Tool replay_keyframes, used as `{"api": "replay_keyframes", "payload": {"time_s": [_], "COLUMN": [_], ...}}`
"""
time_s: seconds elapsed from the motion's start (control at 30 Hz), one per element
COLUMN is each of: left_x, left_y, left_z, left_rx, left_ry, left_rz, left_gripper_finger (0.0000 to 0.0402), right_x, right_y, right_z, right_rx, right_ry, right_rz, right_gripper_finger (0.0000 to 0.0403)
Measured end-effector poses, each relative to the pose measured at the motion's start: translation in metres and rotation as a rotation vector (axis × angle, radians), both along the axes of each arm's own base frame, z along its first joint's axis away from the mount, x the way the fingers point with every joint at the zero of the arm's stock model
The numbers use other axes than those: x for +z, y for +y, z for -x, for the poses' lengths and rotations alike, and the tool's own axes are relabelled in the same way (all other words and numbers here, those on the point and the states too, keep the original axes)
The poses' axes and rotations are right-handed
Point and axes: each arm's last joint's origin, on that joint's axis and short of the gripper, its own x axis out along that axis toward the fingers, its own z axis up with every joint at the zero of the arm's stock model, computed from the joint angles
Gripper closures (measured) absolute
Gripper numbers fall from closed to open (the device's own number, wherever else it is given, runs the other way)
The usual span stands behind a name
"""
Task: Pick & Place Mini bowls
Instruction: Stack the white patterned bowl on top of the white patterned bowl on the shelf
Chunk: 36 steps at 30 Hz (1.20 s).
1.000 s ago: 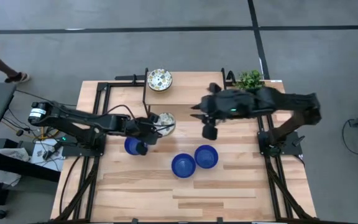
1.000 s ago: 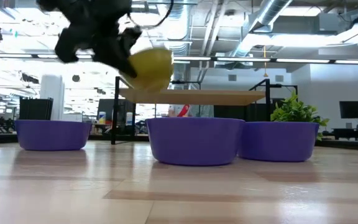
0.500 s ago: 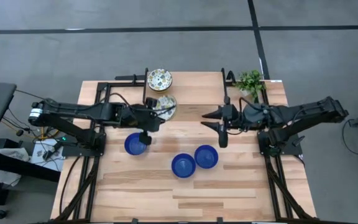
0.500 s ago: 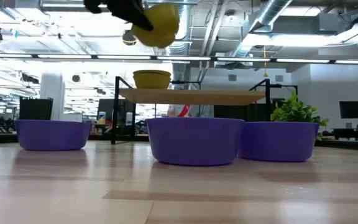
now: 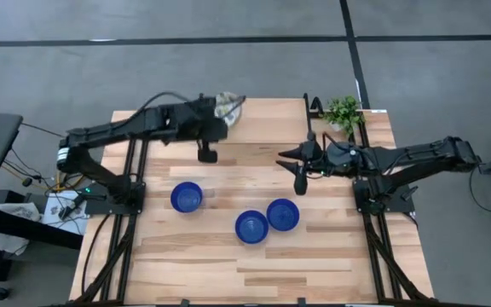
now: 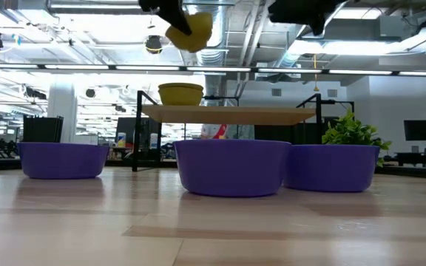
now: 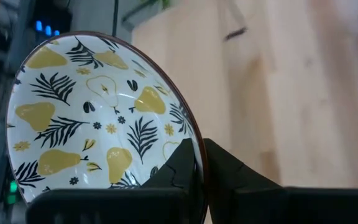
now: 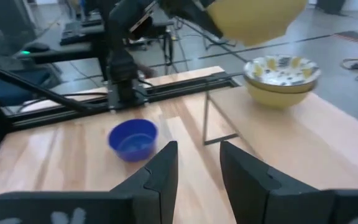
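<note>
**Mini bowls: one patterned bowl held aloft over the raised shelf**

The mini bowls number six. The left end effector (image 5: 220,115) has its fingers pinched tight on the rim of the held patterned bowl (image 5: 229,105), cream inside with yellow pears and dark leaves in the left wrist view (image 7: 98,118) and yellow outside. It hangs tilted in the air above the raised shelf (image 6: 228,114) at the 12 o'clock side of the tabletop (image 5: 254,264). In the low view the held bowl (image 6: 190,31) sits clear above a stack of two patterned bowls (image 6: 180,94) resting on the shelf; it is apart from them. The right wrist view shows those two nested bowls upright, with the held one (image 8: 257,18) over them.

From the left end effector, the left blue bowl (image 5: 187,197) lies toward 7 o'clock, well apart. The middle blue bowl (image 5: 251,227) and right blue bowl (image 5: 283,214) sit just beside each other toward 5 o'clock, all three upright on the wood.

The right end effector (image 5: 285,156) hovers near the centre of the tabletop, toward 3 o'clock from the left one, its fingers (image 8: 164,174) spread and empty. A small green plant (image 5: 343,110) stands at the 1 o'clock corner.
</note>
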Motion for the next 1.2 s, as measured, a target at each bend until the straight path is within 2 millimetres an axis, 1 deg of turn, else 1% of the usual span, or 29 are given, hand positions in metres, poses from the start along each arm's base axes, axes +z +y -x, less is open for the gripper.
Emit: {"api": "replay_keyframes", "payload": {"time_s": [0.07,0.17,0.33,0.43,0.53,0.7,1.0,1.2], "left_x": [0.003,0.002,-0.012,-0.018,-0.022,-0.027,-0.029,-0.039], "left_y": [0.015,0.037,0.073,0.088,0.098,0.102,0.091,0.088], "left_z": [-0.003,-0.006,-0.008,-0.006,-0.006,-0.010,-0.015,-0.017], "left_rx": [0.036,0.079,0.125,0.169,0.174,0.165,0.102,0.088], "left_ry": [0.023,0.050,0.095,0.118,0.126,0.137,0.150,0.192], "left_rz": [0.014,0.052,0.137,0.157,0.180,0.199,0.230,0.241], "left_gripper_finger": [0.0384,0.0384,0.0384,0.0385,0.0384,0.0384,0.0379,0.0378], "right_x": [0.000,0.000,-0.001,-0.001,-0.001,-0.001,-0.005,-0.008], "right_y": [-0.005,-0.015,-0.031,-0.039,-0.045,-0.050,-0.050,-0.049], "right_z": [0.000,0.000,0.001,0.002,0.003,0.003,0.005,0.006], "right_rx": [-0.016,-0.051,-0.112,-0.143,-0.170,-0.188,-0.185,-0.183], "right_ry": [0.007,0.015,0.029,0.035,0.036,0.038,0.082,0.116], "right_rz": [0.021,0.040,0.071,0.081,0.080,0.080,0.077,0.070], "right_gripper_finger": [0.0295,0.0295,0.0295,0.0295,0.0295,0.0295,0.0295,0.0295]}}
